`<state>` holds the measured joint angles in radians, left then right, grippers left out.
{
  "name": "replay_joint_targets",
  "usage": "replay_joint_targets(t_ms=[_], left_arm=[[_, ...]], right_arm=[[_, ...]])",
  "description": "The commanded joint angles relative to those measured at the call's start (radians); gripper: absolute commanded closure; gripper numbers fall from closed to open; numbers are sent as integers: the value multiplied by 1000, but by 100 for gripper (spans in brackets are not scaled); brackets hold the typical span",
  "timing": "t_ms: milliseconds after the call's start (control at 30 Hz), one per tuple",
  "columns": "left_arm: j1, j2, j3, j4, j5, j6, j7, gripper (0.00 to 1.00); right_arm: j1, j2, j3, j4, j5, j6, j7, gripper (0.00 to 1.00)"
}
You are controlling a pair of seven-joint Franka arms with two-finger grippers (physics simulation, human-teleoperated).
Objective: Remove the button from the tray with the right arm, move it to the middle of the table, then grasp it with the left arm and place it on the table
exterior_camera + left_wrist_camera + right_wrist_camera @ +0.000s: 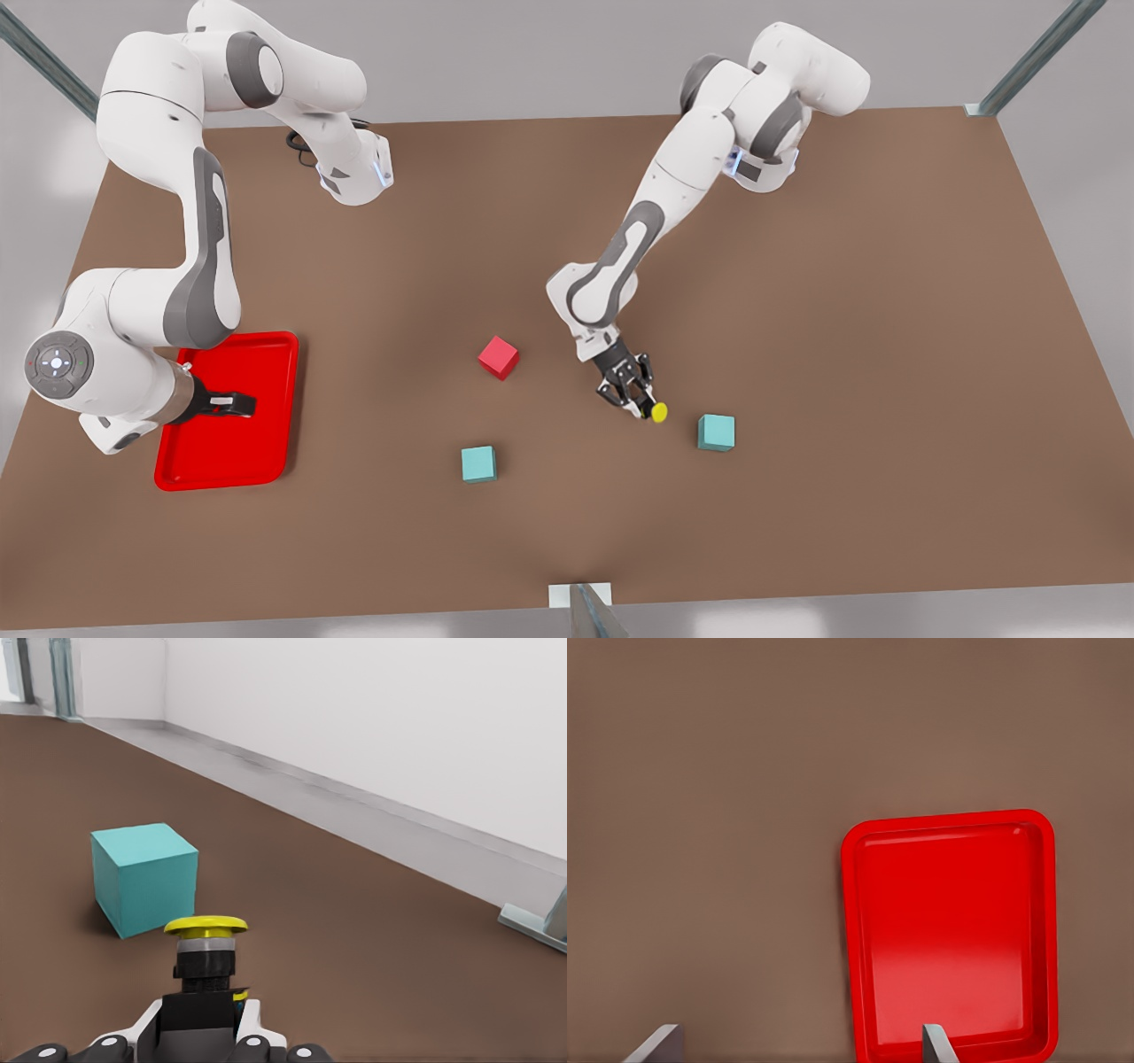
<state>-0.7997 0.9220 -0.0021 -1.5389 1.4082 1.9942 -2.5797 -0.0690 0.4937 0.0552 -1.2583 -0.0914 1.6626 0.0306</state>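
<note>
The button (pixel 657 412), with its yellow cap and dark body, sits between the fingers of my left gripper (pixel 640 403), which is shut on it low over the table (pixel 886 310), right of centre in the front view. In the left wrist view the button (pixel 205 955) sticks out of the left gripper (pixel 202 1028). Whether it touches the table I cannot tell. My right gripper (pixel 237 405) hangs open over the red tray (pixel 221 470) at the front view's left. From the right wrist, the tray (pixel 948 939) looks bare, with the right gripper (pixel 799 1047) above its edge.
A teal cube (pixel 716 431) stands just right of the button, close ahead in the left wrist view as well (pixel 143 877). Another teal cube (pixel 478 463) and a red cube (pixel 499 356) lie near the table's middle. A post base (pixel 580 595) marks the front edge.
</note>
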Motion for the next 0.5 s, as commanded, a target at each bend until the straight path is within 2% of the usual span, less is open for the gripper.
replay_joint_targets(t_ms=[0, 467], left_arm=[[-6, 1, 1, 0, 25, -104, -114, 63], [-56, 52, 1, 3, 46, -209, -56, 63]], right_arm=[[0, -1, 0, 0, 1, 0, -1, 0], [0, -1, 0, -1, -1, 0, -1, 0]])
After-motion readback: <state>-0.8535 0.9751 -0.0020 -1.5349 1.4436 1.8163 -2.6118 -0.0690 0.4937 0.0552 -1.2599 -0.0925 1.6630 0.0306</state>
